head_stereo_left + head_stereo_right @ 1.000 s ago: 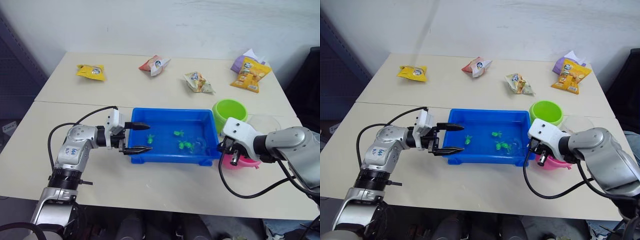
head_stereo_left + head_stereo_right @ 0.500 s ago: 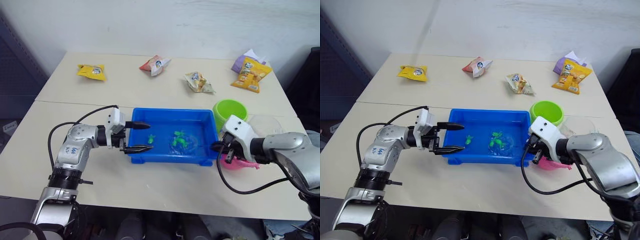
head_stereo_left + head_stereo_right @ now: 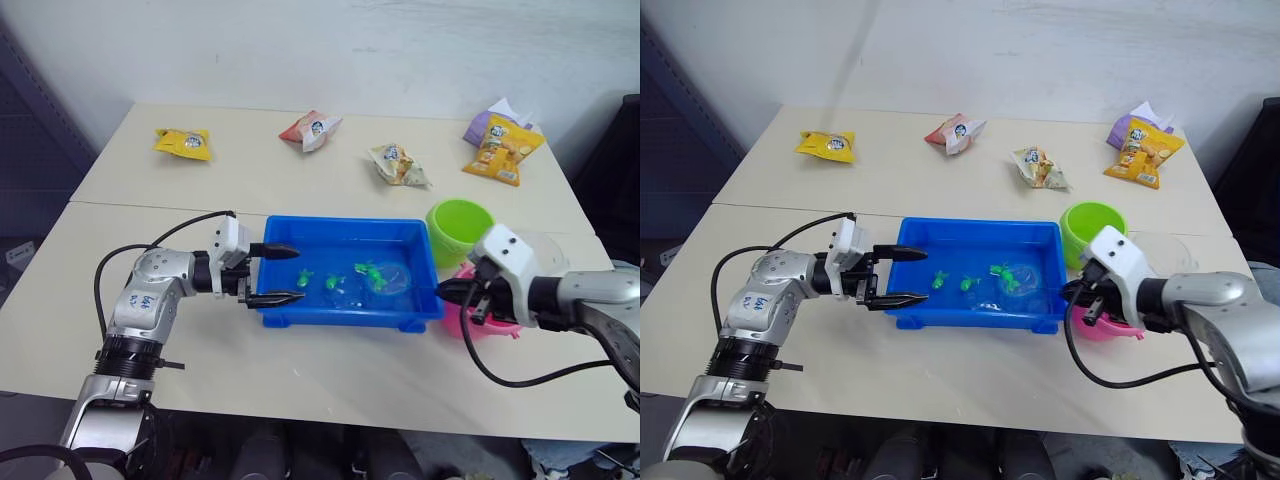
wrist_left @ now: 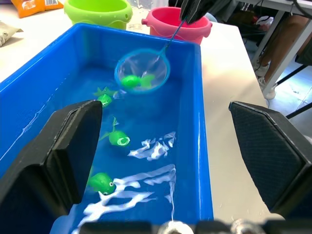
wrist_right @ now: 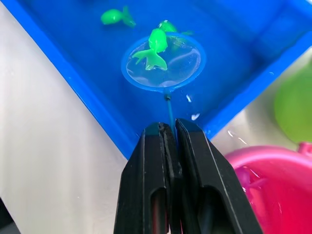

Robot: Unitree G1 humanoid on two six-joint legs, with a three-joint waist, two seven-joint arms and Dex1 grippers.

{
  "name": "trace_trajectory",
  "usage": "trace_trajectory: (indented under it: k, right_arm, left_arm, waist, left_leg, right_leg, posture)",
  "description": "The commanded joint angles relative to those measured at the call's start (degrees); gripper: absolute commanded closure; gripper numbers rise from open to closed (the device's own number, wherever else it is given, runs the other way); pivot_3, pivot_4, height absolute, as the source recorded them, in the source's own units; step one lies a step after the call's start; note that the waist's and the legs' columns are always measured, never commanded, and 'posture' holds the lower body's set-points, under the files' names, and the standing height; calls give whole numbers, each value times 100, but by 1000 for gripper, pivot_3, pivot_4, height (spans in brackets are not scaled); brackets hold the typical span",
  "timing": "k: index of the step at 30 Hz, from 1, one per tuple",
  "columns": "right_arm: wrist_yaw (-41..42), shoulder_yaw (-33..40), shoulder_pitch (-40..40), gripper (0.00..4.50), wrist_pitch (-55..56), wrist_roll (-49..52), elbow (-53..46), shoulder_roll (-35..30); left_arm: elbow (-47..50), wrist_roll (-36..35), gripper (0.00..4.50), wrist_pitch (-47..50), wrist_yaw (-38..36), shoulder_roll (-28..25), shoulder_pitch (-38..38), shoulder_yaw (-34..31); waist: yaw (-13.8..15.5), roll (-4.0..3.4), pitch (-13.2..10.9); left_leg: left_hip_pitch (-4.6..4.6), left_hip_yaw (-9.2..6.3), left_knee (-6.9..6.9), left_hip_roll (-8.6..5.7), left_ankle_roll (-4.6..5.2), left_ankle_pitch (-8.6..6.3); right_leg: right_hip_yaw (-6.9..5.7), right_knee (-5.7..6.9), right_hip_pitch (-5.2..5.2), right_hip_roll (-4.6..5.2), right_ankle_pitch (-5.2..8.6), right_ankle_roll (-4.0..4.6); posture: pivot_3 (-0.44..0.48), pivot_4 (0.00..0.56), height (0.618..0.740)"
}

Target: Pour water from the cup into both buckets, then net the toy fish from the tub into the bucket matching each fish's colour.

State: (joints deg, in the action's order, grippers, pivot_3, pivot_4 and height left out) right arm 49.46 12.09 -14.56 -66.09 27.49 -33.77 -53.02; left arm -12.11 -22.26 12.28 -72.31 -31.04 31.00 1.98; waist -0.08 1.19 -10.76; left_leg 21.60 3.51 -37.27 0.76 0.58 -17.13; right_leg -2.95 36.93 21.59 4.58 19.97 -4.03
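From the head views: shallow bright blue plastic tub (image 3: 345, 310) on the pale worktop (image 3: 300, 380), left gripper (image 3: 277, 274) spread wide astride its left wall. Lime green pail (image 3: 459, 229) beside the far right corner; pink pail (image 3: 1110, 326) half hidden behind the right gripper (image 3: 450, 293). Clear jug (image 3: 540, 246) barely discernible beyond.

From the left wrist: blue-rimmed mesh net (image 4: 142, 74) low in the tub, one green toy fish (image 4: 132, 81) inside, three loose.

From the right wrist: fingers (image 5: 195, 161) clamped on the net's thin handle, partly hidden between them.
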Motion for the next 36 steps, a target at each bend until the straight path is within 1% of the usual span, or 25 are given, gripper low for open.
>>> trace_trajectory:
  k: [1,4,9,12,16,20,22,27,29,31,33,36]
  right_arm:
    - [96,852,345,4500,194,287,-285,-58]
    - [142,1409,768,4500,342,516,-403,62]
    - [119,1907,1243,4500,741,768,-563,268]
    - [39,2122,1351,4500,992,809,-490,322]
    - [-145,2335,1250,4500,1507,587,5,292]
    - [-504,2086,1028,4500,2445,-22,717,292]
    - [-719,1878,883,4500,3012,-435,1135,278]
    - [-961,1283,670,4500,4349,-1364,1977,190]
    - [-1192,860,649,4500,5259,-2190,2434,-64]
    - [-1344,590,621,4500,5944,-2726,2809,-254]
    - [-1628,449,560,4500,6423,-3135,3124,-356]
    - [-2031,244,599,4500,7537,-3865,3559,-640]
  left_arm:
    - [-23,-125,23,-185,-71,-25,84,-189]
    - [-26,-251,23,-60,-107,31,142,-244]
    - [-6,-476,23,147,179,274,313,-410]
    - [67,-660,23,412,462,495,458,-510]
    - [165,-806,23,687,710,657,544,-578]
    - [176,-753,23,707,802,685,564,-502]
    - [208,-744,23,731,853,703,569,-479]
    - [320,-753,23,775,957,778,579,-448]
    - [375,-735,23,783,1006,803,573,-427]
    - [424,-733,23,794,1047,818,568,-410]
    - [485,-736,23,802,1078,819,547,-395]
    - [610,-751,23,849,1130,798,499,-400]
  waist:
    - [2,0,0]
    - [4,0,0]
    - [-2,0,0]
    - [-1,0,0]
    - [-8,1,0]
    - [-7,0,0]
    - [-5,0,0]
    - [-2,0,0]
    - [-4,0,0]
    - [-3,0,0]
    - [-5,0,0]
    - [-7,0,0]
  left_leg:
    - [0,0,0,0,0,0]
    - [0,0,0,0,1,0]
    - [-1,-1,0,0,2,0]
    - [-1,0,-1,0,2,0]
    - [-2,1,-2,-1,1,1]
    - [-5,4,-3,-1,-2,3]
    - [-6,4,-3,-1,-2,3]
    - [-5,7,-2,-2,-5,5]
    - [-6,9,-3,-2,-6,6]
    - [-6,11,-4,-3,-6,6]
    - [-6,12,-3,-3,-7,7]
    - [-6,12,-4,-3,-13,10]
  right_leg:
    - [-1,-1,-1,-1,0,0]
    - [-1,-1,-2,-1,0,-1]
    - [-1,0,-3,-2,-1,-2]
    - [0,1,-4,-3,-1,-3]
    - [1,-1,-5,-4,-3,-6]
    - [3,2,-6,-7,-4,-7]
    - [3,2,-6,-6,-3,-7]
    - [4,0,-5,-7,-3,-7]
    - [4,1,-5,-7,-3,-7]
    - [5,2,-5,-7,-3,-7]
    - [5,2,-5,-7,-3,-7]
    - [5,2,-5,-8,-3,-7]
  posture:
    - [0,150,738]
    - [0,150,738]
    - [0,150,738]
    - [0,150,738]
    - [0,150,738]
    - [0,150,738]
    - [0,150,738]
    - [0,150,738]
    - [0,150,738]
    - [0,150,738]
    - [0,150,738]
    - [0,150,738]
